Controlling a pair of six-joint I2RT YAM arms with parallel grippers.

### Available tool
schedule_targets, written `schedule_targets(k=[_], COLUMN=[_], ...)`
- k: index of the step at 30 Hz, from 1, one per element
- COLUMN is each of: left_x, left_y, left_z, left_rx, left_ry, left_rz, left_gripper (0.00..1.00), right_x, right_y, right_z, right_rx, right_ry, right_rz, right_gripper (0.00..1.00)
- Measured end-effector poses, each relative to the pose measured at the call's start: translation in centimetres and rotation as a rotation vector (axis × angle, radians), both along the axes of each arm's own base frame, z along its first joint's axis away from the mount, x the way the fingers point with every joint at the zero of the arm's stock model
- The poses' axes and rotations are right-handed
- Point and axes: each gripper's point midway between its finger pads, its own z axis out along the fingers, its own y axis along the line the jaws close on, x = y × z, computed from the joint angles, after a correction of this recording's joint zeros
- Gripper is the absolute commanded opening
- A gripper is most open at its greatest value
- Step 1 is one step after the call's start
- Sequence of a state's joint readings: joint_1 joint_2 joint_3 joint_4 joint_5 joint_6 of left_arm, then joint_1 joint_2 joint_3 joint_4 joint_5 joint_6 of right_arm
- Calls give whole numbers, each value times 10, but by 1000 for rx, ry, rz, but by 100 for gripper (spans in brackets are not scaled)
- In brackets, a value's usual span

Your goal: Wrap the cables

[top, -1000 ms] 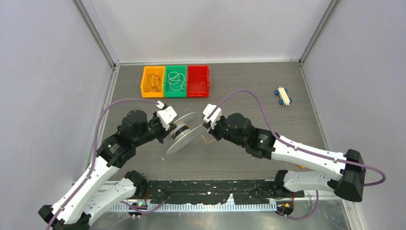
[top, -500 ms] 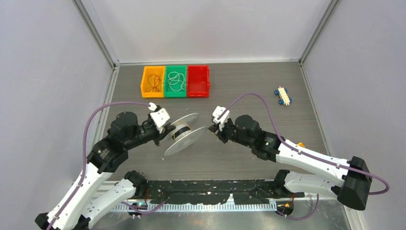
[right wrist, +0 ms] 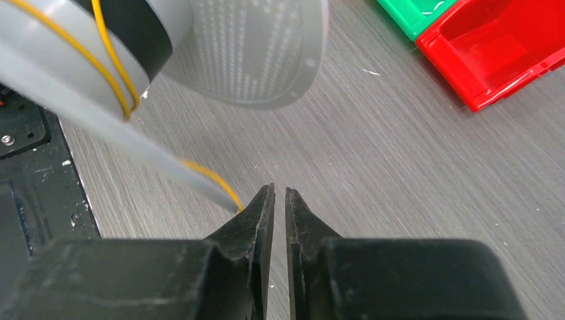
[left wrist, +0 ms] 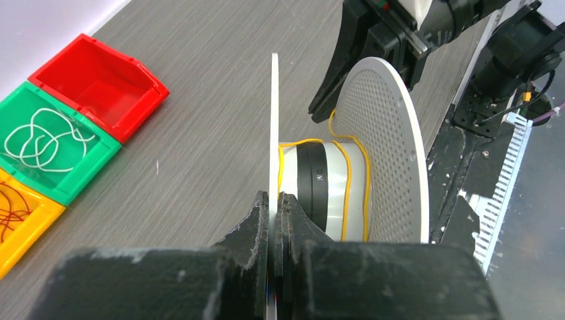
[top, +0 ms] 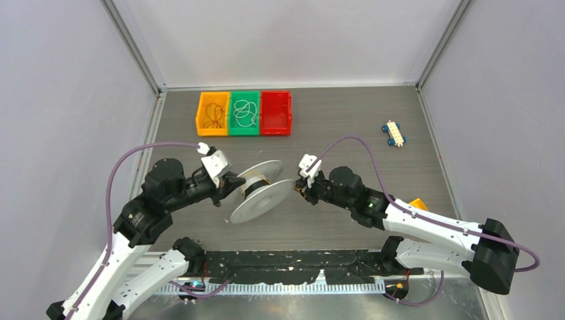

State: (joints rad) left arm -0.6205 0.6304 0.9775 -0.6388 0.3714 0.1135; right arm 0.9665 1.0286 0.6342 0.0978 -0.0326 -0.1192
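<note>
Winding step. Overhead: spool (top: 263, 200) sits between the arms. Left wrist: left hand (left wrist: 274, 200) clamped on its flange, cables (left wrist: 346, 180) coiled round the core ahead. Right wrist: right hand (right wrist: 280, 193) barely parted, seemingly empty; tail at its fingertip needs re-pinching.

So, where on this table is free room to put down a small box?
Free: the table between the red bin and the toy car, and from the toy car toward the right arm. Crowded: the middle, with the spool between the left gripper and the right gripper.
</note>
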Motion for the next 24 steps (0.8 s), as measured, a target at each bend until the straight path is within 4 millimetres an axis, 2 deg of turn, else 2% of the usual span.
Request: schedule_targets(k=[4, 16, 19, 24], left_x=[-2, -4, -5, -8], left_y=[0, -2, -4, -5], left_z=[5, 11, 11, 11], left_rx=[-21, -46, -48, -42], left_ry=[-5, -5, -5, -10], left_rz=[0, -9, -21, -42], left_gripper=[0, 0, 0, 0], right_x=[-9, -12, -2, 22], right_y=[-3, -15, -26, -63], right_z=[-6, 34, 32, 23], right_rx=[21, 149, 142, 103], right_ry=[22, -8, 6, 58], right_rz=[16, -27, -119, -339], right_gripper=[28, 31, 32, 34])
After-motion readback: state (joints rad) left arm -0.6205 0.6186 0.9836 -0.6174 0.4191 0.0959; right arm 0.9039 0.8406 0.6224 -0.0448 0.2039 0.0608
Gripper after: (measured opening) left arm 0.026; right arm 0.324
